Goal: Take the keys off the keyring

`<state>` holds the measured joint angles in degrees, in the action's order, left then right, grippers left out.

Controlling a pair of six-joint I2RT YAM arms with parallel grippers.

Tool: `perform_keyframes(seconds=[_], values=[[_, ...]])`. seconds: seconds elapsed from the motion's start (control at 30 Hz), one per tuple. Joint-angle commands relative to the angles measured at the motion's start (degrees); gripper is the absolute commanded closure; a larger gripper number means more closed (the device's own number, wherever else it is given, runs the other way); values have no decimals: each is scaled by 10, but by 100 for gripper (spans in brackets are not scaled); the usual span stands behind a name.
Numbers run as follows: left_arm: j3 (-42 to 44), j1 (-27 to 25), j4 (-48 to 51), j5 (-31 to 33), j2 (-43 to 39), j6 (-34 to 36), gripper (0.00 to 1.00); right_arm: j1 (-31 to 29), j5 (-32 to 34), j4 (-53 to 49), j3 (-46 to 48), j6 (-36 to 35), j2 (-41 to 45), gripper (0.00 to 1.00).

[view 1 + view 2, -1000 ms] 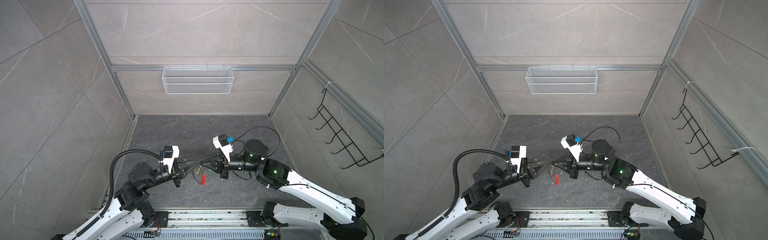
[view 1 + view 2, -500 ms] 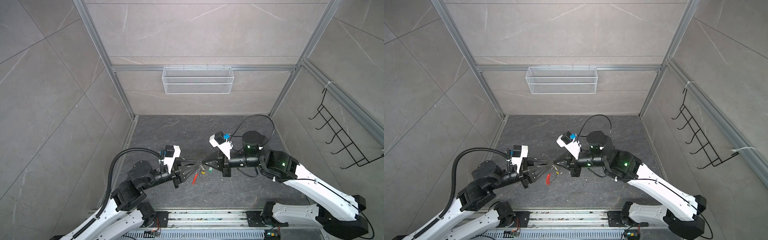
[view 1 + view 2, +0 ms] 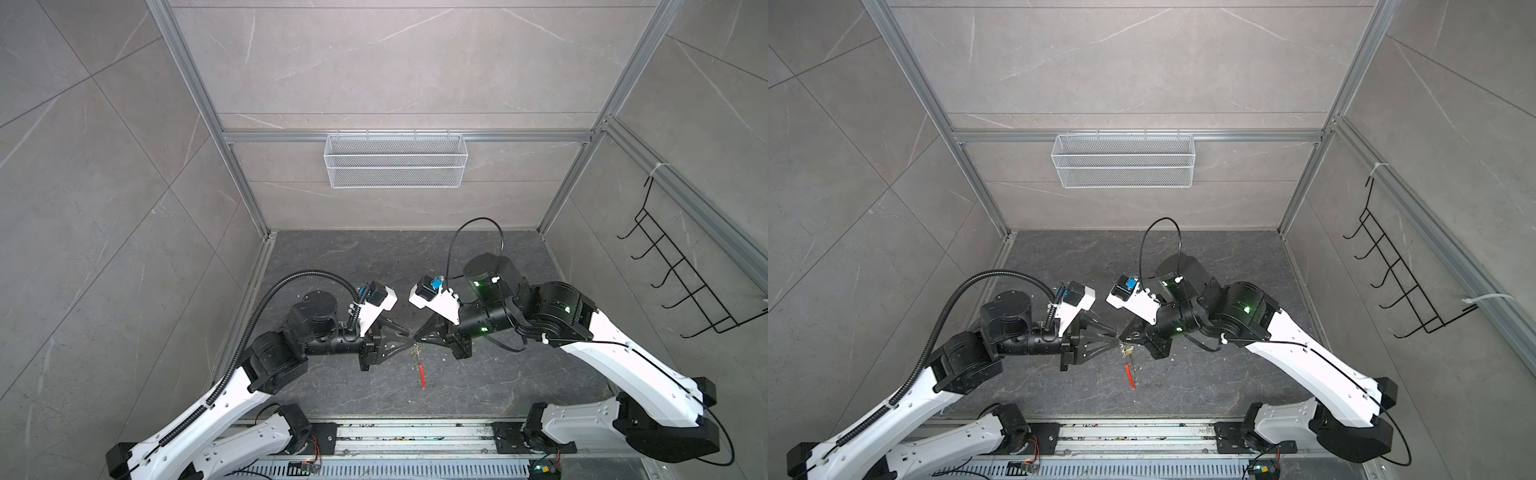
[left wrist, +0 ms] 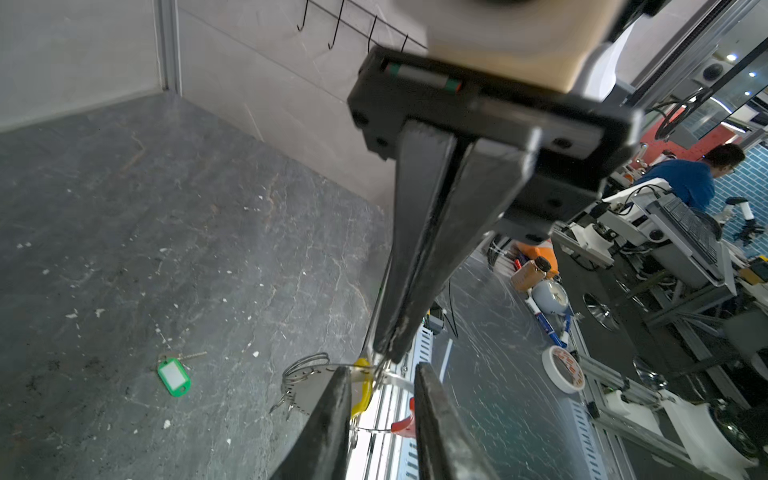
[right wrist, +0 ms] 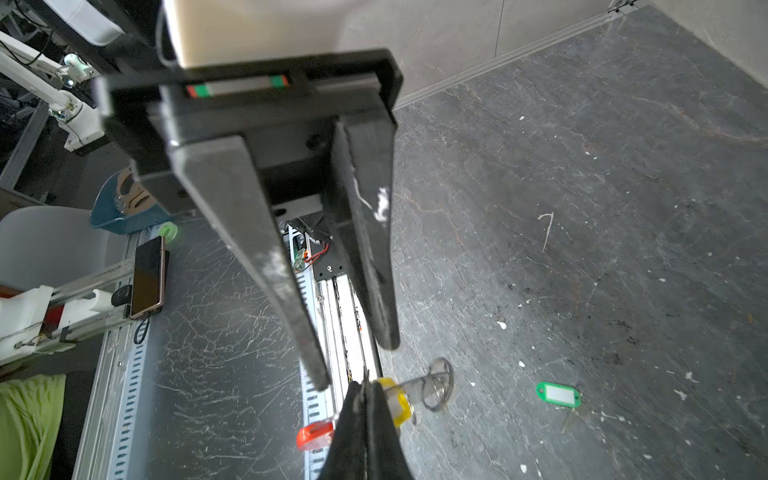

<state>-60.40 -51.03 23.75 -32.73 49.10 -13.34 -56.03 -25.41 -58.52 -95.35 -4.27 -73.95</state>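
Though left end effector (image 4: 380, 372) spread, right end effector (image 5: 363, 388) tight on thin wire keyring (image 3: 421, 375); oblong green tag (image 5: 559, 393) on floor (image 5: 582, 208).

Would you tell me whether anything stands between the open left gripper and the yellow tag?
Nothing visible does. The yellow tag hangs just beyond the left gripper; only the shut right gripper, pinching the keyring beside it, crowds the approach.
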Motion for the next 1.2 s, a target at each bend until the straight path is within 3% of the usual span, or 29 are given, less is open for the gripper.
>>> perform_keyframes(seconds=[0.0,0.53,0.8,1.03,1.17], values=[[-33,0,27,-46,5,24,71,0,-14,-28,-22,-22,-3,100],[-43,0,14,-83,33,26,81,-1,-26,-29,-30,-27,-15,100],[-41,0,34,-57,29,35,80,0,-19,-23,-29,-27,-8,100],[-40,0,17,-67,28,30,87,-1,-27,-14,-23,-23,-8,100],[-42,0,10,-70,34,27,97,-1,-26,-4,-20,-18,-6,100]])
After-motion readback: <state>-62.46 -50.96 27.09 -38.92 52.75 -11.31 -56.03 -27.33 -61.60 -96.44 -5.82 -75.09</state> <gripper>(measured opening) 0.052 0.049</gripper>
